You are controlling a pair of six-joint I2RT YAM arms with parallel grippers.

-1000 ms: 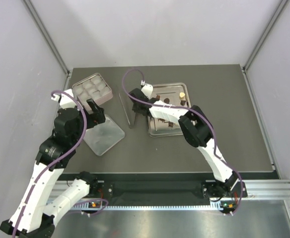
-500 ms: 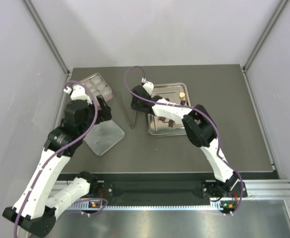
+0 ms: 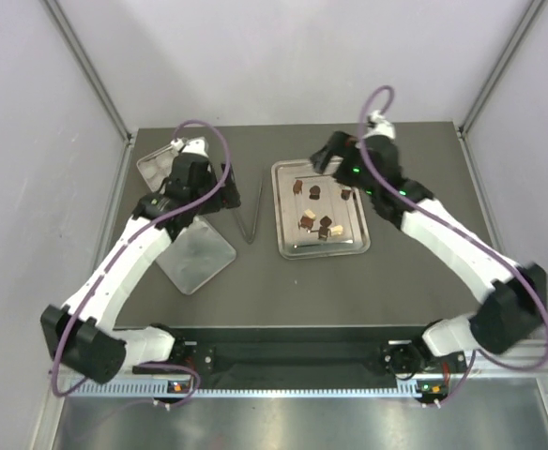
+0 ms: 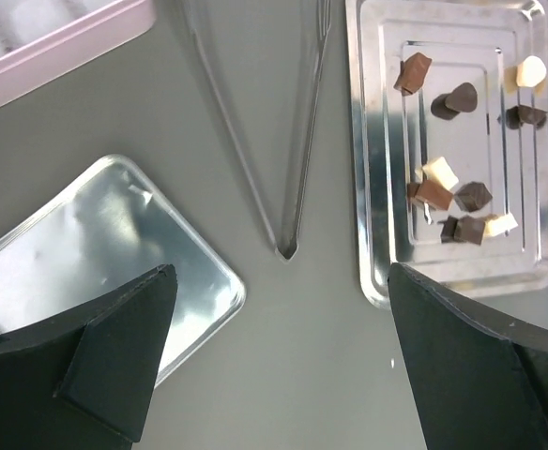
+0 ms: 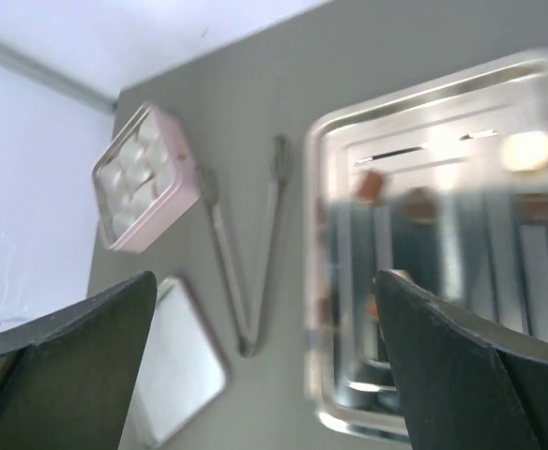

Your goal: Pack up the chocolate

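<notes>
Several small pieces of chocolate [image 3: 315, 193], dark brown, mid brown and cream, lie loose on the steel tray [image 3: 288, 246]. The left wrist view shows them sharply [image 4: 433, 194] on that tray [image 4: 372, 225]. In the right wrist view the tray [image 5: 344, 394] is blurred. My left gripper [image 3: 202, 190] hangs open over the table between the lid and the tray, nothing between its fingers [image 4: 279, 366]. My right gripper [image 3: 323, 157] is open and empty above the tray's far edge [image 5: 265, 366]. The pink compartmented tin [image 3: 154, 167] stands at the back left, partly under my left arm.
Metal tongs [image 3: 249, 211] lie in a V between tin and tray, also in the left wrist view [image 4: 288, 187] and the right wrist view [image 5: 246, 272]. A shiny lid [image 3: 196, 255] lies flat near the left. Frame posts and walls close in the table's back and sides.
My right gripper has opened and pulled back from beside the tongs to the tray's far edge. My left arm has swung toward the back, over the tin. The chocolates are now uncovered.
</notes>
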